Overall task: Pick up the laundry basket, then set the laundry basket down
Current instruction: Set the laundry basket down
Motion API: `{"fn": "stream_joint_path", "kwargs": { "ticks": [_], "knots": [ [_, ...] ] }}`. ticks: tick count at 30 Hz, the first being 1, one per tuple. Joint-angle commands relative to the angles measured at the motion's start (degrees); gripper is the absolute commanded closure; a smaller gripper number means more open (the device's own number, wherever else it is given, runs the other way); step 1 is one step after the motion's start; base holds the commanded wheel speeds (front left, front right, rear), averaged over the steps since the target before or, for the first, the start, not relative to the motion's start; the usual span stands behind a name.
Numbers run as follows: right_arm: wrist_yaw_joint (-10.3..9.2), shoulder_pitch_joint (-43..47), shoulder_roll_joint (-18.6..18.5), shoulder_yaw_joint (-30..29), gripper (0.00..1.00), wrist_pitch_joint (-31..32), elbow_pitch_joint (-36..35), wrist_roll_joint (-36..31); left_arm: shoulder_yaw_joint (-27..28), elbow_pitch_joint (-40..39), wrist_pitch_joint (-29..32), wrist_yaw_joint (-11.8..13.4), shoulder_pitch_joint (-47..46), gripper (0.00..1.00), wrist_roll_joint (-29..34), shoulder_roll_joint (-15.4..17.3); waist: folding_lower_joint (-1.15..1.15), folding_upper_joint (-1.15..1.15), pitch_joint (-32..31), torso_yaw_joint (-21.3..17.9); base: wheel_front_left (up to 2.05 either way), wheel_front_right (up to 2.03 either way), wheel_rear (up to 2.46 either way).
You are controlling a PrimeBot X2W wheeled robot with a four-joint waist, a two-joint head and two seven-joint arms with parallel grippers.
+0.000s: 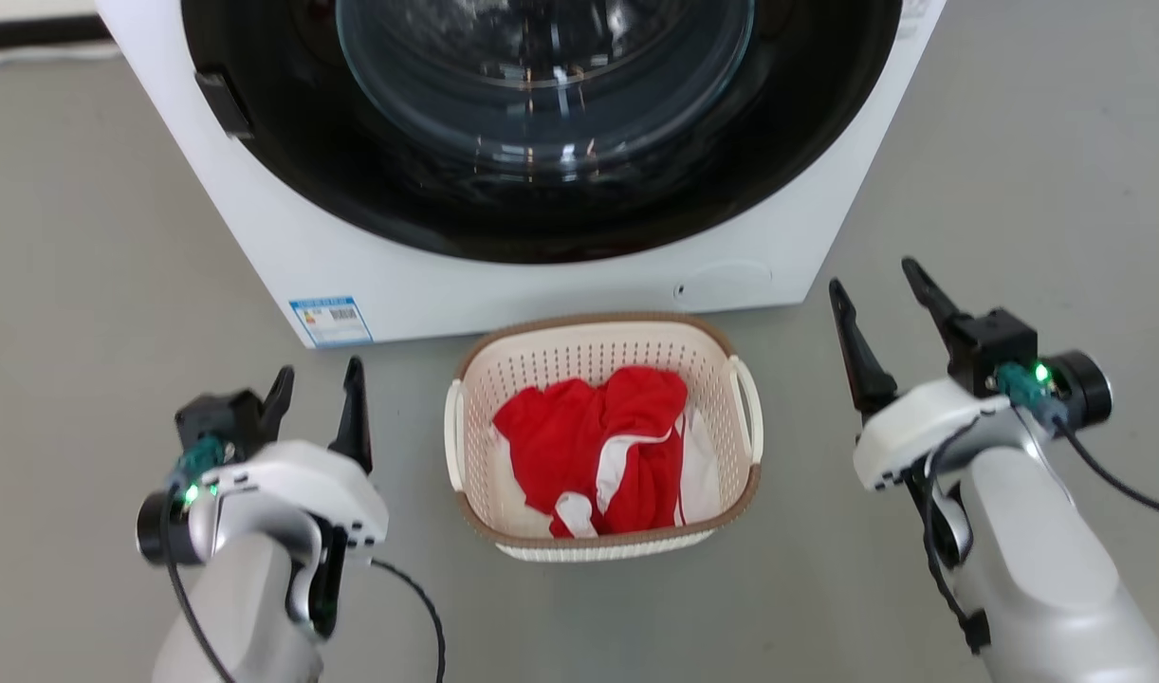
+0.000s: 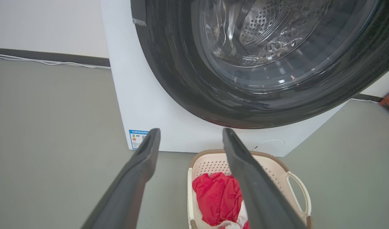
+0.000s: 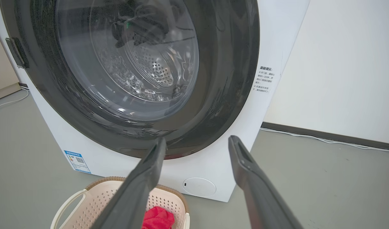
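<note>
A blue-bordered sticker (image 1: 331, 321) sits at the lower left corner of the washing machine (image 1: 542, 285) front. It carries coloured bars and a small code patch, but its print is too small to read. In the right wrist view a notice (image 3: 265, 79) of dark Chinese characters runs down the white panel right of the glass door (image 3: 127, 63), also too fine to make out. A round cover (image 3: 199, 186) sits low on the front.

The laundry basket (image 1: 579, 365) stands on the floor at the lower centre of the head view, just in front of the machine; whether they touch cannot be told. It is cream-white, with rows of small holes in its walls, a brown woven-look band round the rim and 2 white loop handles, 1 on each side. Inside lie a red garment (image 1: 589, 446) with white trim and some white cloth (image 1: 703, 465) beneath it.

The left gripper (image 1: 319, 370) hangs at the lower left of the head view, its 2 dark fingers spread and empty, apart from the basket. The right gripper (image 1: 871, 275) hangs at the right of that frame, its 2 fingers likewise spread, gripping nothing.

The floor (image 1: 86, 237) is plain, smooth grey. A white wall (image 2: 48, 22) meets it at a dark skirting strip (image 2: 48, 56), with a thin white cable (image 2: 70, 64) along its foot.
</note>
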Motion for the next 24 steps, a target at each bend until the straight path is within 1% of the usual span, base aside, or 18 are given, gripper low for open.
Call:
{"fn": "stream_joint_path", "kwargs": {
  "ticks": [1,9,18,24],
  "knots": [
    [0.35,1.58,-0.14,1.31,0.00,-0.62,-2.17,0.63,2.35,-2.58,-0.35,-0.48,1.48,0.00,0.53,1.54,0.00,0.00,-1.99,0.11,0.00,0.00,0.00],
    [0.35,8.82,-1.59,2.00,0.00,-0.62,-6.52,1.72,6.94,-10.78,-0.35,-0.94,10.66,0.00,1.93,0.91,0.00,0.00,-6.78,0.31,0.00,0.00,0.00],
    [0.35,15.53,-1.71,1.92,0.00,-0.62,-10.69,2.37,10.05,-15.06,-0.35,-1.82,18.44,0.00,2.63,-0.01,0.00,0.00,-11.17,0.52,0.00,0.00,0.00],
    [0.35,18.87,-1.56,1.31,0.00,-0.62,-13.07,2.46,11.46,-17.42,-0.35,-2.23,21.58,0.00,3.12,-0.47,0.00,0.00,-12.36,-0.14,0.00,0.00,0.00]
  ]
}}
